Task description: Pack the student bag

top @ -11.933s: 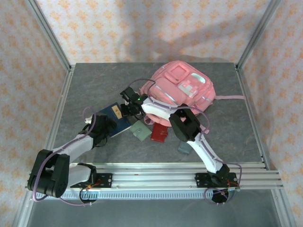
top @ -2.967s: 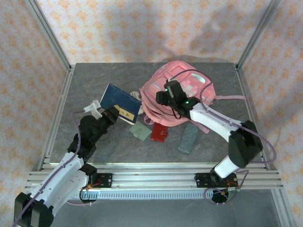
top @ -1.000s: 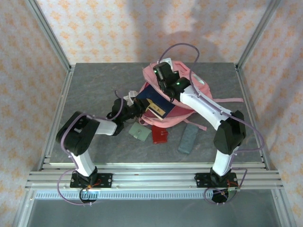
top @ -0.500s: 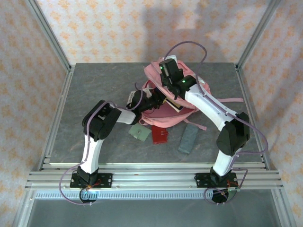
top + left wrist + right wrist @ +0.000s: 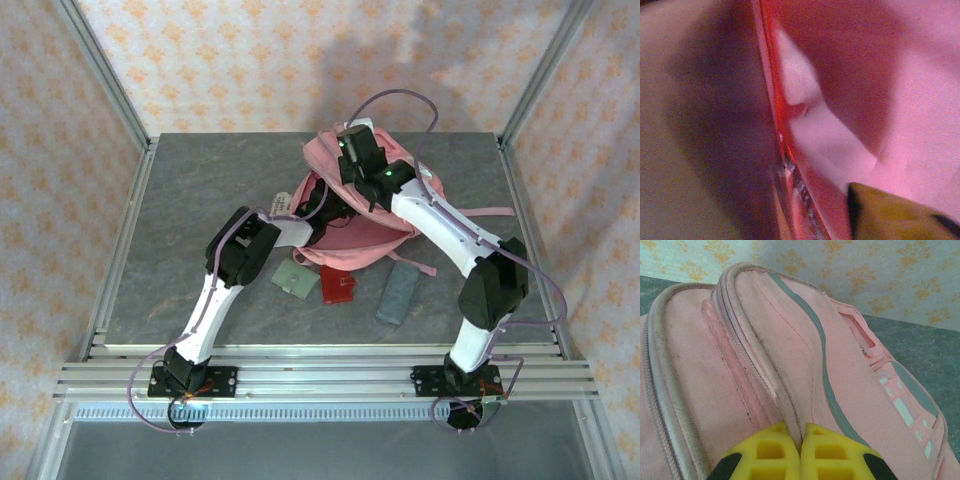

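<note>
Grey table [image 5: 180,230], patterned walls all round. Bag [image 5: 365,248] lies at mid-back of the table, its mouth turned toward the arms.

Right gripper [image 5: 800,437]: yellow fingers pressed together on a ridge of pink fabric by the zip seam of the bag [image 5: 790,340]. From above, the top of the bag is lifted by that pinch, so the mouth gapes.

Left gripper [image 5: 325,205]: reaches into the gaping mouth from the near-left side. Wrist view is dim pink lining, with one yellowish finger tip [image 5: 890,215] low in the corner. These jaws are about half open; I cannot tell whether they carry anything. A flat pale surface with a red edge runs down the left of that view; I cannot name it.

Loose on the table just in front of the bag: green pouch [image 5: 295,279], red wallet [image 5: 338,287], grey case [image 5: 398,292].

My reading: I am mid-insertion into the main compartment, with packing partly done and three small items left outside.

Next move, as I judge it: draw the left arm straight back out without hooking the lining, then go for the green pouch, the nearest item. The right pinch should hold, or the mouth may collapse.
</note>
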